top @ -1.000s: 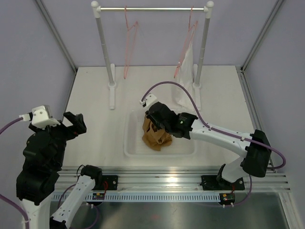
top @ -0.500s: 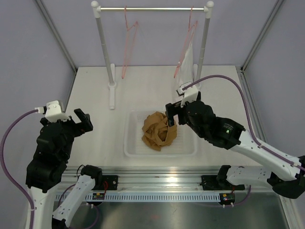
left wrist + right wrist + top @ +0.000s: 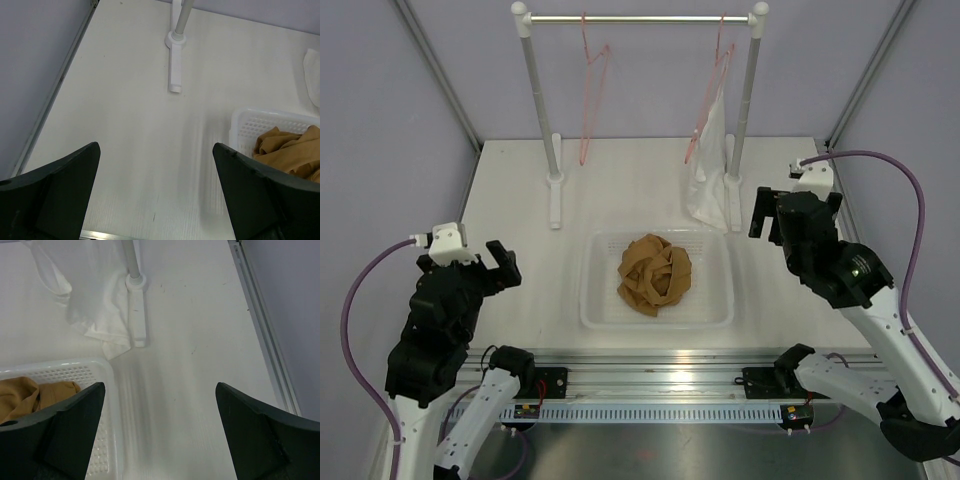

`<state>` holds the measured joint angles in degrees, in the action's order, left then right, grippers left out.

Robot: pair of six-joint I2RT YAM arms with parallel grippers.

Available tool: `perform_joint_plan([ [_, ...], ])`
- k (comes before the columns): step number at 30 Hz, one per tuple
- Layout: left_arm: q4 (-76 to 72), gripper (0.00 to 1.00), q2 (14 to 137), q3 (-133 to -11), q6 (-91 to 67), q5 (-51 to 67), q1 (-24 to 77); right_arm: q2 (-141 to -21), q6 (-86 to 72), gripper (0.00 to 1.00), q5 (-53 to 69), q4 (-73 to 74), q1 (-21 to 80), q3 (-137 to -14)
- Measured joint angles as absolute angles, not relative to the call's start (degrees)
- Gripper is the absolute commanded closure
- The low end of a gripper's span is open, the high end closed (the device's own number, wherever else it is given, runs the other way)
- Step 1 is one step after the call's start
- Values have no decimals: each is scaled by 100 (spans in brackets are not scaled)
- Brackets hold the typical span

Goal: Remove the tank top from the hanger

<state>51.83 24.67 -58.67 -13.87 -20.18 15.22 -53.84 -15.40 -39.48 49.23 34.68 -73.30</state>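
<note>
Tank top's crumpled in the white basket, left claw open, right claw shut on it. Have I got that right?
Not quite. The right claw is open and empty, off to the side of the tank top. The right wrist view shows its fingers spread over bare table. The rest holds: the tank top lies crumpled in the white basket, and the left claw is open.

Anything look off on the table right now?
Nothing damaged or spilled. The tank top lies crumpled in the basket. Only oddity: the white garment sags onto the table by the post.
</note>
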Motion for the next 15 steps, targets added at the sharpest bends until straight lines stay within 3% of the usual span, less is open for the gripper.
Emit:
perform_joint_plan([
  [15, 4976, 1, 1903, -5223, -1328, -1994, 1522, -3317, -1570, 0, -3809, 5354, 3457, -6938],
])
